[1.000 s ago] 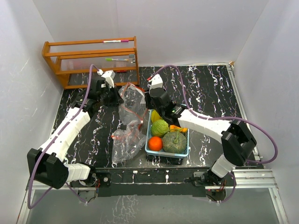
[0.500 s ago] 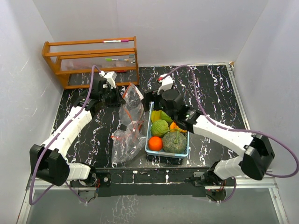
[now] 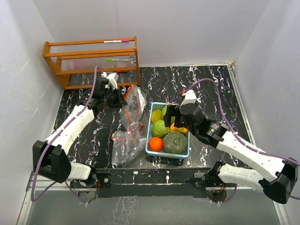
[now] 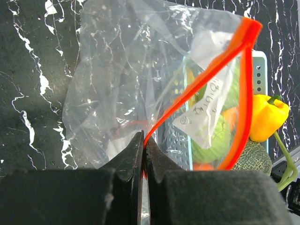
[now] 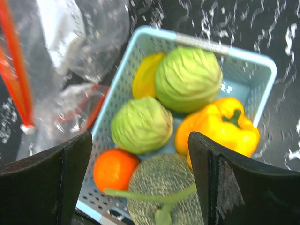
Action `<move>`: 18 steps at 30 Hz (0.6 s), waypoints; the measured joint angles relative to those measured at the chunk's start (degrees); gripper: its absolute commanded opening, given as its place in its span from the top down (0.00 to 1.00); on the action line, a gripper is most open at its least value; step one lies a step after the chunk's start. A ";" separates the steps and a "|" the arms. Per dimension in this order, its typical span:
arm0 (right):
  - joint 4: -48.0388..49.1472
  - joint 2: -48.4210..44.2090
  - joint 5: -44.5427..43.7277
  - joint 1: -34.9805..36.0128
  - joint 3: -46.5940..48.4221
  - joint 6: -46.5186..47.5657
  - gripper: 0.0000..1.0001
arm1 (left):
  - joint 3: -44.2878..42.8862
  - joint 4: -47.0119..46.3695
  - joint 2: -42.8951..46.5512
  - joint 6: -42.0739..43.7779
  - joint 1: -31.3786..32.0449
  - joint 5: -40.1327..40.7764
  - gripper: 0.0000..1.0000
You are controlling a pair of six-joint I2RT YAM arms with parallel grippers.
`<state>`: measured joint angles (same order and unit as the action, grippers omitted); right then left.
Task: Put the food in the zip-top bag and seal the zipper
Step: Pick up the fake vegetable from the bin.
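Observation:
The clear zip-top bag [image 3: 132,104] with an orange zipper [image 4: 220,79] hangs upright left of the basket. My left gripper [image 3: 123,99] is shut on its zipper edge [image 4: 144,140]. The food lies in the light-blue basket [image 3: 149,149]: two green cabbages [image 5: 187,77] [image 5: 140,124], an orange [image 5: 115,168], a netted melon [image 5: 161,185], a yellow pepper [image 5: 229,124] and a yellow piece [image 5: 145,75]. My right gripper [image 3: 169,116] hovers open over the basket [image 5: 201,42], its fingers [image 5: 70,173] wide apart with nothing between them.
A second crumpled clear bag [image 3: 124,143] lies on the black marble table [image 3: 211,89], left of the basket. A wooden rack [image 3: 91,61] with markers stands at the back left. White walls close in three sides.
My right gripper has opened, let go of the bag's mouth and swung right and nearer, over the basket. The left gripper still holds the bag's edge.

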<state>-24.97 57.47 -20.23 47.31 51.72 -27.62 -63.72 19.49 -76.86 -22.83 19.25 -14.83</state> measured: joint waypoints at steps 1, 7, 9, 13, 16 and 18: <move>-2.64 -0.13 0.04 0.15 0.00 -1.33 0.16 | 0.02 -0.02 -0.39 -0.13 0.00 -0.09 1.00; -12.92 -2.99 0.28 0.70 -0.09 -5.66 0.18 | 0.31 -0.11 -1.25 -0.33 0.00 -0.50 1.00; -14.99 -4.76 0.33 0.70 -0.11 -6.49 0.19 | 0.55 -0.22 -1.25 -0.33 0.00 -0.52 1.00; -17.99 -7.54 0.66 0.70 -0.11 -7.56 0.20 | 0.90 -0.24 -1.38 -0.39 0.00 -0.70 1.00; -18.56 -8.55 1.09 0.70 -0.57 -7.91 0.21 | 0.90 -0.24 -1.42 -0.44 0.00 -0.90 1.00; -18.69 -8.87 1.29 0.70 -1.20 -7.98 0.21 | 0.90 -0.24 -1.42 -0.48 0.00 -0.90 1.00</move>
<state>-43.66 48.60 -18.94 48.01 50.52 -35.59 -62.83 19.25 -78.28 -23.31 19.25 -15.73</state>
